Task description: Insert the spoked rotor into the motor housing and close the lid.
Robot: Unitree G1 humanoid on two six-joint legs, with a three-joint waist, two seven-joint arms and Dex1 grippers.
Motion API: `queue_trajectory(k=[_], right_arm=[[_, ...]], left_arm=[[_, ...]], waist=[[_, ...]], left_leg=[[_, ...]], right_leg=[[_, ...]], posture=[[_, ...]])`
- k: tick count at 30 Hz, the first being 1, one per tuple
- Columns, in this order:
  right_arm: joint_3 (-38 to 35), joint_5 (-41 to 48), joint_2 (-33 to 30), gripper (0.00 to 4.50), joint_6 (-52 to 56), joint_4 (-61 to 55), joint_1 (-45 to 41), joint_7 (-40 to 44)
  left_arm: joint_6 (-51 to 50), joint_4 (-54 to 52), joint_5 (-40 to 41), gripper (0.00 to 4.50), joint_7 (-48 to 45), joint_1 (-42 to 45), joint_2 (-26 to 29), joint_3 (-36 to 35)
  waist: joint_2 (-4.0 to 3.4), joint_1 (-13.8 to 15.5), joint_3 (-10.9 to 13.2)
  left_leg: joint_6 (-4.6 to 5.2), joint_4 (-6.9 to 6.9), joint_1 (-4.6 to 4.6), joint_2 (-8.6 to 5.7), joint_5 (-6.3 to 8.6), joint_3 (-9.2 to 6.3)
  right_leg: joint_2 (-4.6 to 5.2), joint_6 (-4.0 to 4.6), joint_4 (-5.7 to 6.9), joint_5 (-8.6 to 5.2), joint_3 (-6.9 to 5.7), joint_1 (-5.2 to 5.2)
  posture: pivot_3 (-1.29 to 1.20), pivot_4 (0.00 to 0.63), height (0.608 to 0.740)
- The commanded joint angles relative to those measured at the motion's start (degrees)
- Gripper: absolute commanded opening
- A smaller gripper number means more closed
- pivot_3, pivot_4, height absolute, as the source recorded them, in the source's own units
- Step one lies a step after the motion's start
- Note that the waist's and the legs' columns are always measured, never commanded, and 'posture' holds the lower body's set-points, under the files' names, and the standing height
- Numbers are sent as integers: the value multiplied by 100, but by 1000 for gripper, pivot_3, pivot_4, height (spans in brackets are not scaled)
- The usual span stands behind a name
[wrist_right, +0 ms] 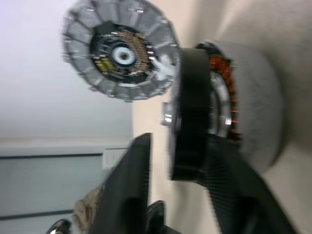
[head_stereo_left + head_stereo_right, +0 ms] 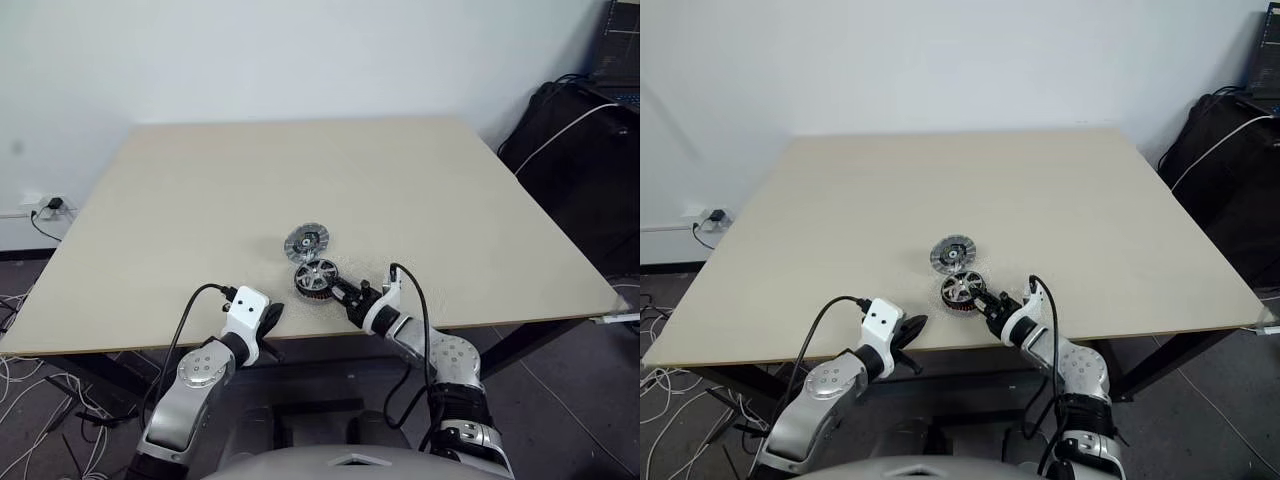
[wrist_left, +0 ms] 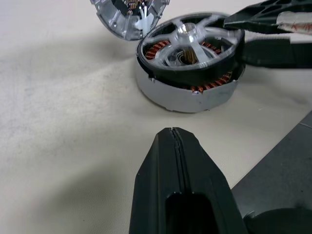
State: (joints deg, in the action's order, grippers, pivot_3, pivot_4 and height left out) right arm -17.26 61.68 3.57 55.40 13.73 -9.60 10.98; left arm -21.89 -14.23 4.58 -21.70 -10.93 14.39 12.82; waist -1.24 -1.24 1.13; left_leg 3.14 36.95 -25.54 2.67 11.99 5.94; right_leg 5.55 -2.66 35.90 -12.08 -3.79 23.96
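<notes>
left gripper (image 2: pixel 268 322) idle at the surface's (image 2: pixel 200 200) near edge, jaws clenched on nothing; spoked rotor (image 3: pixel 190 41) tilted on top of the motor housing (image 3: pixel 183 95), not yet seated; lid (image 2: pixel 306 241) just behind, not yet fitted; right gripper (image 2: pixel 345 298) with jaws parted astride the rotor's rim; beige surface, white wall, floor cables.

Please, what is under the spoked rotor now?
The motor housing sits under the spoked rotor; its copper windings show through the spoke gaps and at the side. The housing's centre is covered by the rotor hub. The lid lies beside them.
</notes>
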Motion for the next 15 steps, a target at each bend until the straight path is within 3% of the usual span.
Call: queue_trajectory(k=[1,4,15], right_arm=[[10,-44,210,2978,-113,-92,-102,-29],[-69,-40,30,3883,-177,-294,-82,-32],[2,-781,-909,3883,-367,-928,-193,-372]], left_arm=[[44,-286,-4,0,10,66,0,-10],[49,-277,2,0,15,69,-8,-7],[86,-221,16,0,-5,113,-18,12]], waist=[[0,-11,-2],[2,-13,-3],[-9,57,5]], left_leg=[[0,0,1,0,0,0],[0,0,2,1,0,0],[-1,-2,-2,-4,0,3]], right_leg=[[0,0,1,0,0,-1],[1,2,2,6,0,-1],[7,4,-5,10,-1,6]], posture=[[0,0,740],[0,0,740],[0,0,740]])
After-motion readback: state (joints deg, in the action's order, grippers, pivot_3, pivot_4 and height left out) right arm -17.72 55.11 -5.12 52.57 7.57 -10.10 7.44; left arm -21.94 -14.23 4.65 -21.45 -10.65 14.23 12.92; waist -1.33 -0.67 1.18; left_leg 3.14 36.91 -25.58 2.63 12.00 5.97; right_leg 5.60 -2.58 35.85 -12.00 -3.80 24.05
